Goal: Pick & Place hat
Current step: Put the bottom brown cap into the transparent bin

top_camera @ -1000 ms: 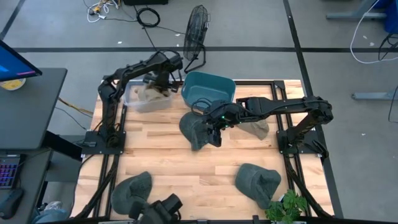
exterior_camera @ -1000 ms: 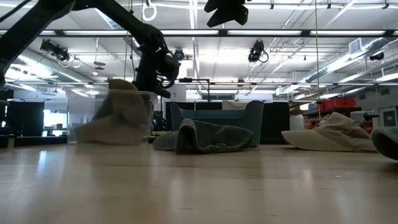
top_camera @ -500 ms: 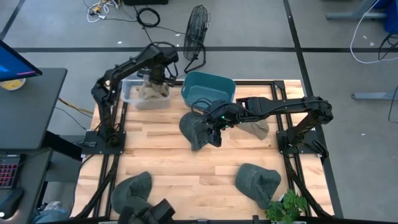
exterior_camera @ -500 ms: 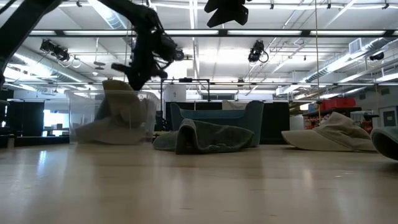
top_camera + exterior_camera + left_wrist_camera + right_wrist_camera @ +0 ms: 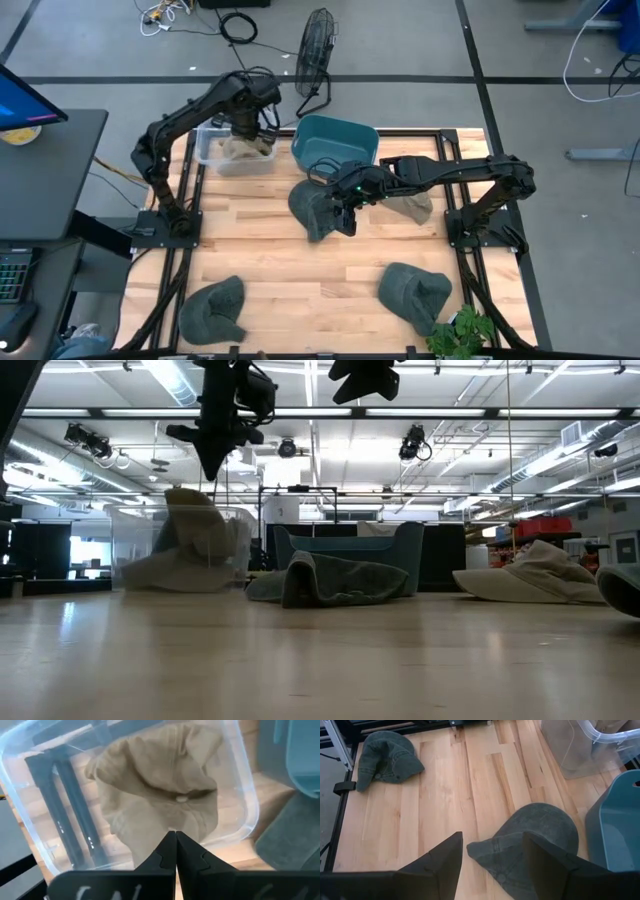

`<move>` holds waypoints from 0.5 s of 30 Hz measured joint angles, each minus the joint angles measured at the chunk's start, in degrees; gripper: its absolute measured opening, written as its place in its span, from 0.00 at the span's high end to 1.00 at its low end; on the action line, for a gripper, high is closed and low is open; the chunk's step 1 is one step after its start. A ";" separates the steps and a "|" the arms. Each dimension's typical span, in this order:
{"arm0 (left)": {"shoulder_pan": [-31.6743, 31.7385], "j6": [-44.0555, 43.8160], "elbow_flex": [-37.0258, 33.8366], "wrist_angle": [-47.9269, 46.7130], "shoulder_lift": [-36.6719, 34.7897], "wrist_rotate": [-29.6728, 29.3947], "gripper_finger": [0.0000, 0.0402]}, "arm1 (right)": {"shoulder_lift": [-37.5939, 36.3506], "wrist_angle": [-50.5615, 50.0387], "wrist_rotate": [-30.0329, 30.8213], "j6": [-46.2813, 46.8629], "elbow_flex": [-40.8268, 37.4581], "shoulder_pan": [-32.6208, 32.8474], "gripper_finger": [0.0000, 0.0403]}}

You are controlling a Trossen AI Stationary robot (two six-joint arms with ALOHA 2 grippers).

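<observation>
Over the clear bin (image 5: 222, 152) at the table's far left, the left gripper (image 5: 246, 124) has lifted clear: a second ago it was down at the bin rim, now it hangs above, fingers (image 5: 167, 851) pressed together and holding nothing. Beige hat (image 5: 160, 785) lies slumped inside the bin, so that drop looks done. Teal bin (image 5: 335, 140) sits just beside it. Mid-table, the right gripper (image 5: 342, 212) hasn't moved, fingers (image 5: 440, 865) spread apart, poised over a dark green hat (image 5: 535, 837), likely the next pick. Another beige hat (image 5: 413, 207) lies beyond it; two more green hats (image 5: 213, 305) wait at the near edge.
</observation>
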 joint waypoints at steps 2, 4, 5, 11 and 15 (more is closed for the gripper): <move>-0.72 -2.24 -2.65 -0.11 -0.01 0.16 0.99 | 0.00 -0.08 0.00 0.00 0.00 0.00 0.48; -1.12 -3.81 -6.22 -0.12 0.02 0.20 0.99 | 0.00 -0.20 0.00 0.00 0.00 0.00 0.48; -1.17 -3.89 -8.21 -0.15 0.02 0.20 0.99 | 0.00 -0.20 0.00 0.00 0.00 0.00 0.48; 0.97 -4.94 -18.88 6.47 0.05 -3.48 0.99 | 0.00 -0.26 0.00 -0.01 -0.01 0.00 0.48; 3.92 -3.19 -22.89 16.74 0.06 -3.14 0.99 | 0.00 -0.24 0.00 -0.02 0.00 0.00 0.48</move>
